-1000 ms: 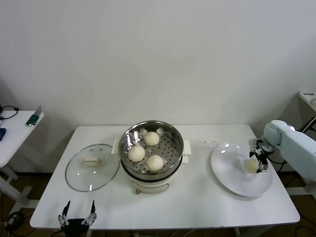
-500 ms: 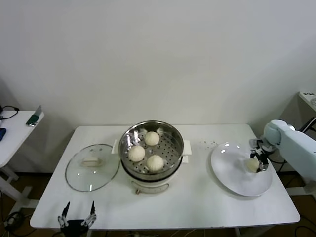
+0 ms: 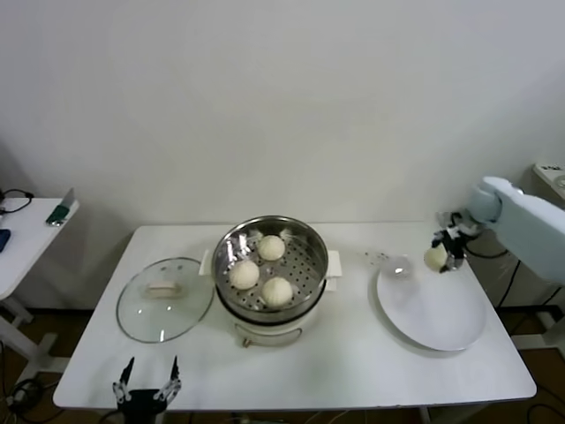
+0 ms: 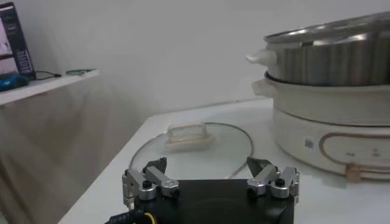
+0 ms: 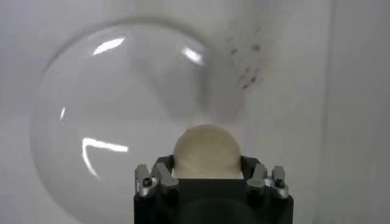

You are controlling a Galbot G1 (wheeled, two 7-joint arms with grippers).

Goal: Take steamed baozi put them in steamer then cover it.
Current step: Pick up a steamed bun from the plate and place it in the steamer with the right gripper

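Observation:
Three cream-white baozi [image 3: 245, 274] lie in the steel steamer [image 3: 305, 237] on its cream pot base at the table's middle. My right gripper [image 3: 443, 253] is shut on the fourth baozi [image 3: 435, 257] and holds it in the air above the back edge of the white plate [image 3: 441, 318]; the right wrist view shows the baozi [image 5: 206, 151] between the fingers. The glass cover [image 3: 165, 299] with its cream handle lies flat to the left of the steamer; it also shows in the left wrist view [image 4: 201, 148]. My left gripper [image 3: 146, 389] is open and empty at the table's front left edge.
A side table [image 3: 26, 234] with small items stands at the far left. Small dark specks [image 3: 375, 257] lie on the table between steamer and plate. Another surface edge [image 3: 552, 172] shows at the far right.
My right gripper has lifted the baozi off the plate and moved it up and back toward the steamer side. The left arm has barely shifted.

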